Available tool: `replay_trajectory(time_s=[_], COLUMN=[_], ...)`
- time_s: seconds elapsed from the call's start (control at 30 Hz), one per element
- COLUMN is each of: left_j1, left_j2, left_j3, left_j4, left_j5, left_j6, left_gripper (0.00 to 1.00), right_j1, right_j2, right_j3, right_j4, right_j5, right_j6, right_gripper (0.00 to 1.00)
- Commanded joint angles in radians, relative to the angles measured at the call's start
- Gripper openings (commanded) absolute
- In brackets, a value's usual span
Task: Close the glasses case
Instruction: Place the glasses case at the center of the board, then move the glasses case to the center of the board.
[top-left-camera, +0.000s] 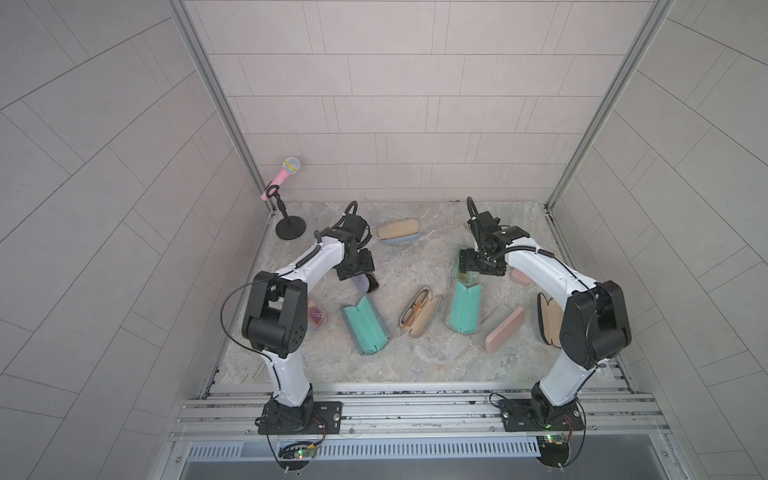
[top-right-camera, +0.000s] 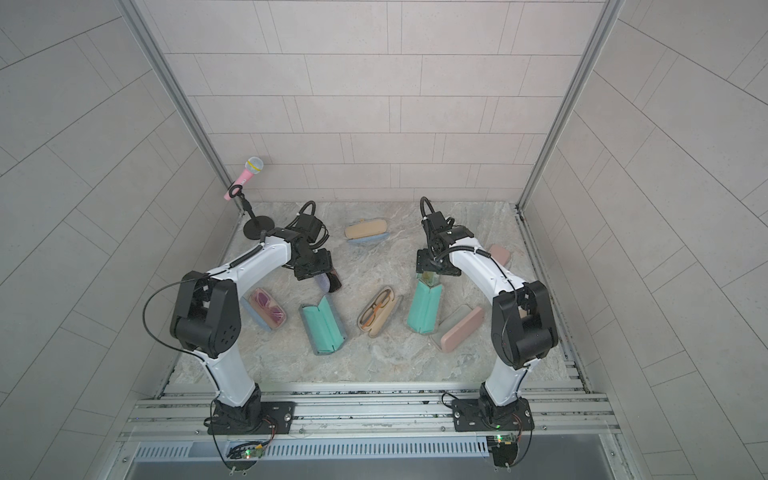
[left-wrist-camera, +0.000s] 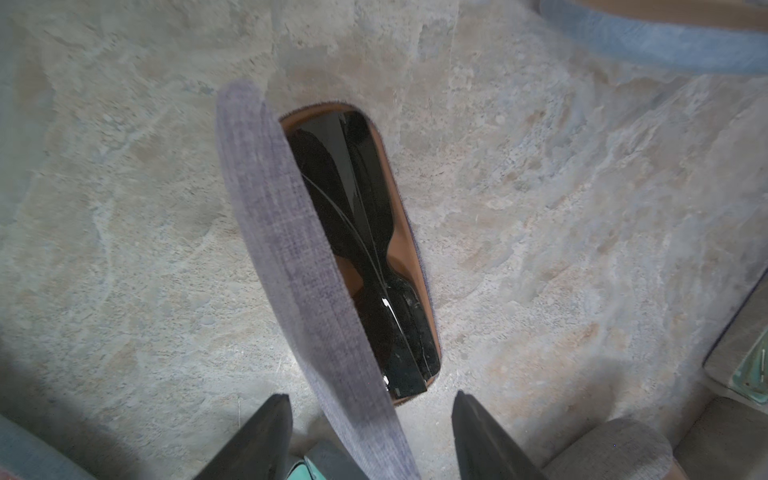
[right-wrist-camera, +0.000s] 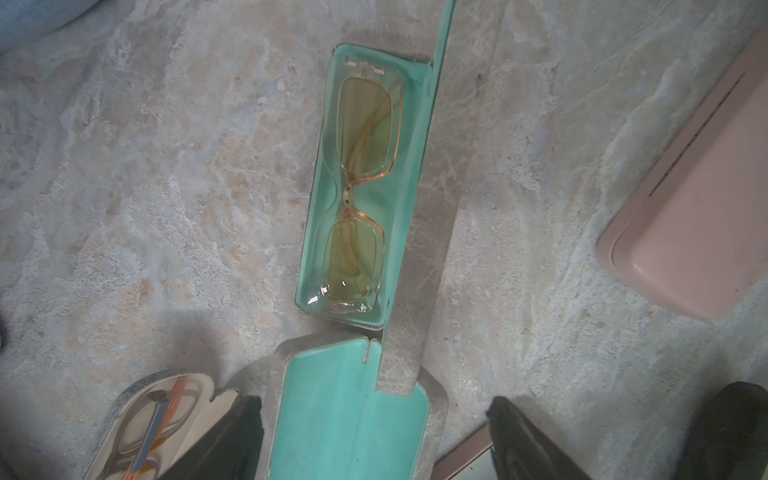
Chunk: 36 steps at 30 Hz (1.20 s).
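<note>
A grey stone-patterned tabletop (top-left-camera: 415, 365), seen from above, is scattered with glasses cases.

The left gripper (left-wrist-camera: 370, 395) hangs over a purple-grey fabric glasses case (left-wrist-camera: 291, 249) that lies left of centre, toward the far side of the table. The case is open. Its lid stands up on edge and runs between the gripper's two black fingers (left-wrist-camera: 249, 436). The fingers are spread apart, and in the wrist view neither one touches the lid. A pair of glossy black sunglasses (left-wrist-camera: 361, 232) lies in the brown-lined tray.

The right gripper (right-wrist-camera: 374, 400) hangs over a grey felt glasses case with mint-green lining (right-wrist-camera: 405, 216), right of centre and toward the far side. This case is open too, with its lid upright, and holds clear-framed glasses with yellow lenses (right-wrist-camera: 361, 124). The right fingers are spread wide, clamped on nothing. A second open mint-lined felt case (right-wrist-camera: 353, 415) lies just beside its near end.

In a top view, an open tan case holding orange-framed glasses (top-left-camera: 419, 309) lies at the centre, with a third open mint-lined case (top-left-camera: 365, 324) to its left. An open pink hard case (top-left-camera: 505, 328) lies near right. A pink microphone on a black stand (top-left-camera: 286, 172) stands in the far left corner.
</note>
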Motion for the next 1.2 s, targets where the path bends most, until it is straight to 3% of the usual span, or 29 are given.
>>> replay_trajectory(time_s=[0.0,0.23,0.53,1.0,1.17], left_j1=[0.001,0.001,0.000,0.001,0.000], left_j2=[0.012,0.036,0.038,0.037,0.040], left_j3=[0.045,0.049,0.034,0.015,0.015], left_j4=[-0.037,-0.043,-0.051,-0.062,-0.051], left_j5=[0.000,0.002,-0.007,-0.014,0.002], left_j6=[0.010,0.013,0.018,0.025,0.022], left_gripper=[0.68,0.56,0.49,0.27,0.24], right_j1=[0.006,0.007,0.009,0.024,0.028], right_j2=[-0.031,-0.016,0.008,0.025,0.027], right_j3=[-0.003,0.000,0.021,0.054,0.063], right_j4=[-0.022,-0.017,-0.015,-0.023,-0.025], right_j5=[0.001,-0.008,-0.021,-0.032,-0.030], right_j6=[-0.008,-0.013,-0.014,-0.020,-0.021], right_gripper=[0.87,0.86,0.85,0.84,0.84])
